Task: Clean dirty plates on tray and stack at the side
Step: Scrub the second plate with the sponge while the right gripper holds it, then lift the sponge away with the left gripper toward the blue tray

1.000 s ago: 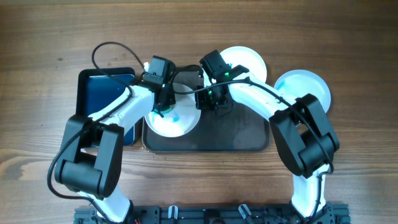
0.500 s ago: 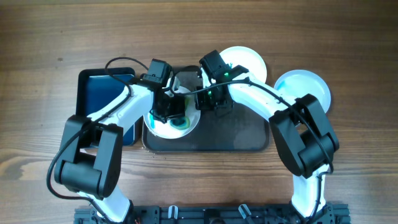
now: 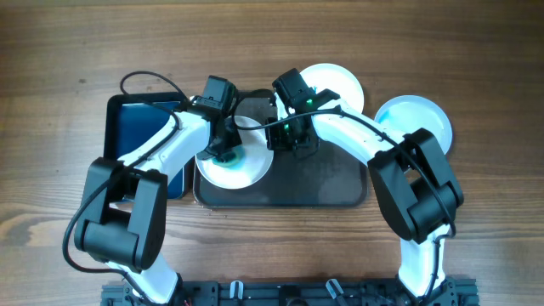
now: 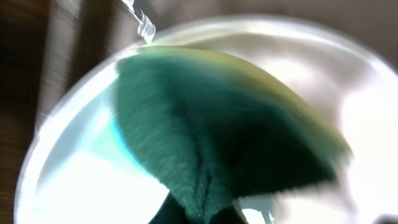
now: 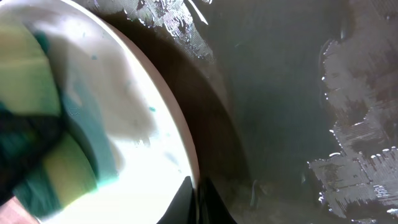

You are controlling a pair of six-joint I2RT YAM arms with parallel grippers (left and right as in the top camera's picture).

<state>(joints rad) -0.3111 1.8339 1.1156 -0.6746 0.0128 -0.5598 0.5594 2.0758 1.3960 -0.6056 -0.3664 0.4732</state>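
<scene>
Clearly the wiping step is in hand. Nearest the robot lies the tray (image 3: pixel 323 183), dark grey and wet in patches, and its left half carries the plate (image 3: pixel 236 176) now being cleaned. The left gripper (image 3: pixel 225 155) reaches down onto that plate, its fingers pressed together on a green sponge (image 4: pixel 211 124) that lies flat against the plate's middle. A pale blue film shows beside the sponge in the left wrist view, and small teal specks show in the right wrist view, so the plate is not yet clean.

The right gripper (image 3: pixel 287 146) sits at the plate's right edge, fingers closed and, as far as the right wrist view shows, pinching the rim to steady it.

Left of the tray lies a side tray (image 3: pixel 136 127), black with a blue inside. Just beyond the tray's far edge is a second plate (image 3: pixel 340 83); whether it overlaps the tray's rim I cannot tell. A third plate (image 3: pixel 421 115) rests on the table (image 3: pixel 476 51) to the right, apart from the tray.

Next, the sponge needs more strokes across the remaining film while the right fingers hold firm. Then the sponge must lift away so the plate can be carried off and stacked at the side.
</scene>
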